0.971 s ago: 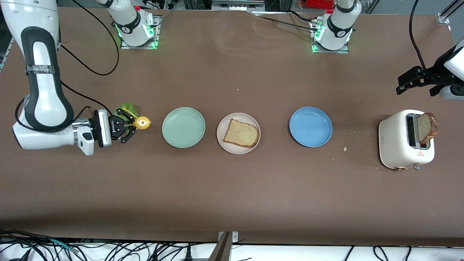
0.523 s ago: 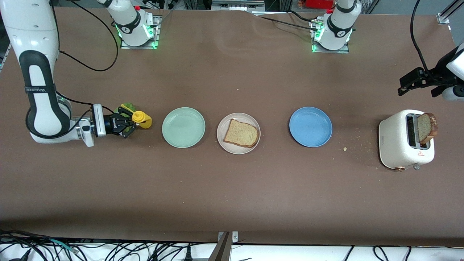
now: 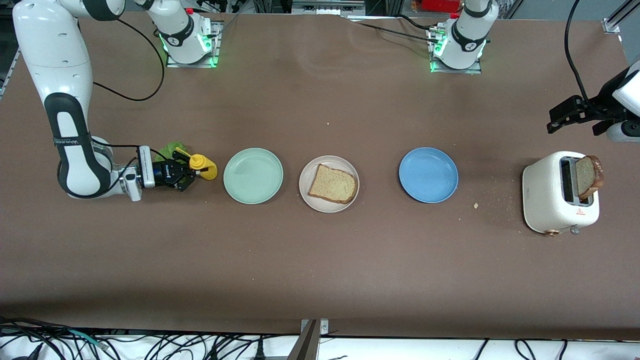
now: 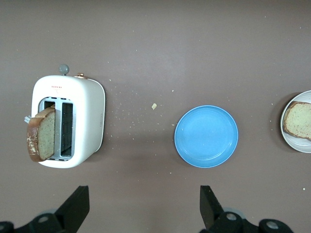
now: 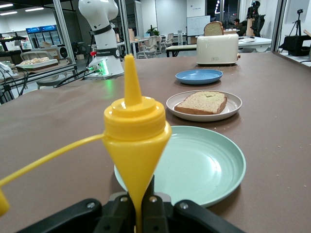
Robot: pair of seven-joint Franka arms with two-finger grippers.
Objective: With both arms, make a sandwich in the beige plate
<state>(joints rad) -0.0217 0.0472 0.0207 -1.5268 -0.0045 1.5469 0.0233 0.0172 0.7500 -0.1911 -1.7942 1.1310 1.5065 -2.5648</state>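
The beige plate (image 3: 306, 192) sits mid-table with one bread slice (image 3: 333, 184) on it; both also show in the right wrist view, the plate (image 5: 233, 104) and the slice (image 5: 201, 103). A second slice (image 3: 589, 175) stands up out of the white toaster (image 3: 550, 200). Green lettuce (image 3: 170, 149) lies at the right arm's end of the table, partly hidden by the right gripper. My right gripper (image 3: 186, 172) is low beside it, shut on a yellow squeeze bottle (image 5: 136, 136). My left gripper (image 4: 144, 199) hangs open and holding nothing over the table by the toaster (image 4: 82, 121).
A mint-green plate (image 3: 253, 175) lies between the bottle and the beige plate. A blue plate (image 3: 428, 175) lies between the beige plate and the toaster. Crumbs (image 3: 476, 205) dot the table near the toaster.
The right arm has swung lower, and its gripper has carried the yellow bottle a little toward the mint-green plate. The left arm has barely moved.
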